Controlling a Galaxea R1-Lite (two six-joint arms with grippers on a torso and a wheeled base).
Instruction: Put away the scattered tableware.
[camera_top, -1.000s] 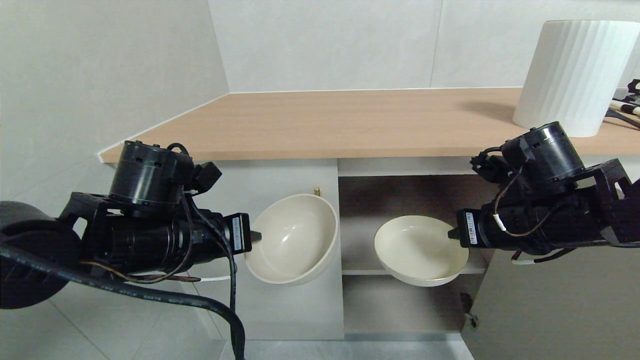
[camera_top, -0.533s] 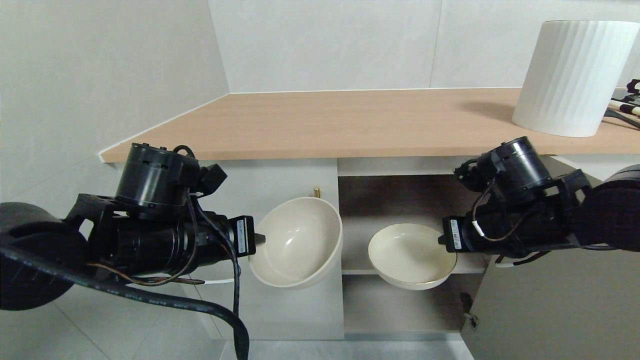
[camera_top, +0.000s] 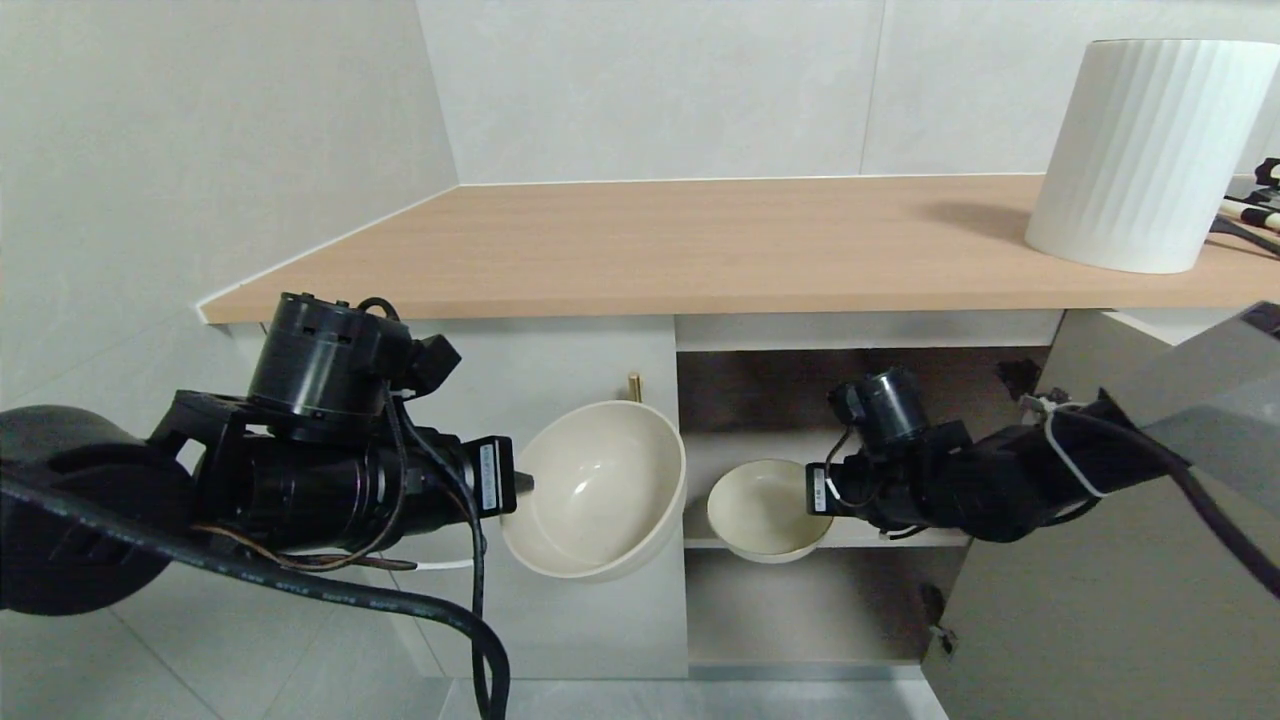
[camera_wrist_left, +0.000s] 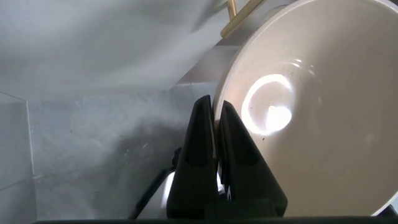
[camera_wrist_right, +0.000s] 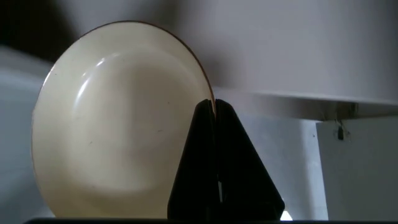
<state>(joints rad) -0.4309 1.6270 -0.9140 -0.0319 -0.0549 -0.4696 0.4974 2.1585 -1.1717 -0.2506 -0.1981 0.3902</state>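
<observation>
Left arm lies low and points inward, wrist tilted down. Left tool (camera_top: 525, 483) is clamped on the rim of the large bowl (camera_top: 600, 490). Right arm is stretched farther forward and angled inward. Right tool (camera_top: 813, 491) is clamped on the rim of the small bowl (camera_top: 760, 505).

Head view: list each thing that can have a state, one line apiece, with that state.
left gripper: shut on the large bowl's rim
large bowl: held tilted, before the left door
right gripper: shut on the small bowl's rim
small bowl: held at the cabinet shelf's level
left door: closed
right door: open
white ribbed container: upright on the counter
</observation>
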